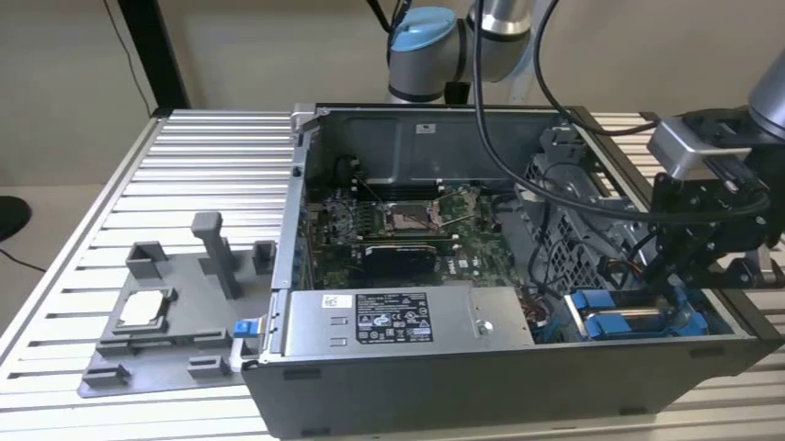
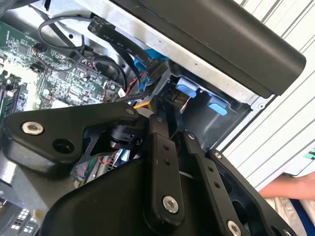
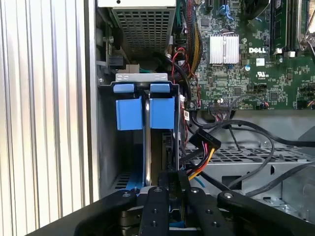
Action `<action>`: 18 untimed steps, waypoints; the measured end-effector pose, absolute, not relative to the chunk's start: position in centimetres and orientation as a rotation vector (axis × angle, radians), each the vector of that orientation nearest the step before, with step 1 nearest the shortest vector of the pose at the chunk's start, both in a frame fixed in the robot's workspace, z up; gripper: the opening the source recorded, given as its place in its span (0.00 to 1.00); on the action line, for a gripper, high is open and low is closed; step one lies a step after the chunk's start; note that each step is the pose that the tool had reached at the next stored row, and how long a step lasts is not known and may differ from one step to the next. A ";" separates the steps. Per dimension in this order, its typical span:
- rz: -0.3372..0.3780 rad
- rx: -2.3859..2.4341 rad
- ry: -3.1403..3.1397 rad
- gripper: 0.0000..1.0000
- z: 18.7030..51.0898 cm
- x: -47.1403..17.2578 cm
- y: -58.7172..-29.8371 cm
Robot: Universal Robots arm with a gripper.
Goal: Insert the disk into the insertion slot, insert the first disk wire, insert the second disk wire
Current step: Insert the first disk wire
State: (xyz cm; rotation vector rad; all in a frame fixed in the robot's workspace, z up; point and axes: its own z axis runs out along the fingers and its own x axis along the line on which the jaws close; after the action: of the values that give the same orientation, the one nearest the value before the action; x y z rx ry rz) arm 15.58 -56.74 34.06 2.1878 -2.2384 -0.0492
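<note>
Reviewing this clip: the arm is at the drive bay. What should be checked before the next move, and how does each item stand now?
1. Disk in slot: the blue disk frames sit side by side in the bay: ok.
2. Hand position: the hand is at the bay, close to the frames: ok.
3. Black connector with yellow and red wires plugged in: cannot tell.
4. Hand's load: cannot tell.
5. Person clear: a person's arm shows just outside the case: not ok.
</note>
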 end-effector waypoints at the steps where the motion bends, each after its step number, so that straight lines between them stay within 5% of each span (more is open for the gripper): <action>1: -0.049 2.188 -2.238 0.00 34.1 15.6 -56.8; 18: -0.045 2.192 -2.242 0.00 34.0 15.5 -56.7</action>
State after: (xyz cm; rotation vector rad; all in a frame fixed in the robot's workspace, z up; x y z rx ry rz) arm 15.52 -56.68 34.01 2.1916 -2.2417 -0.0450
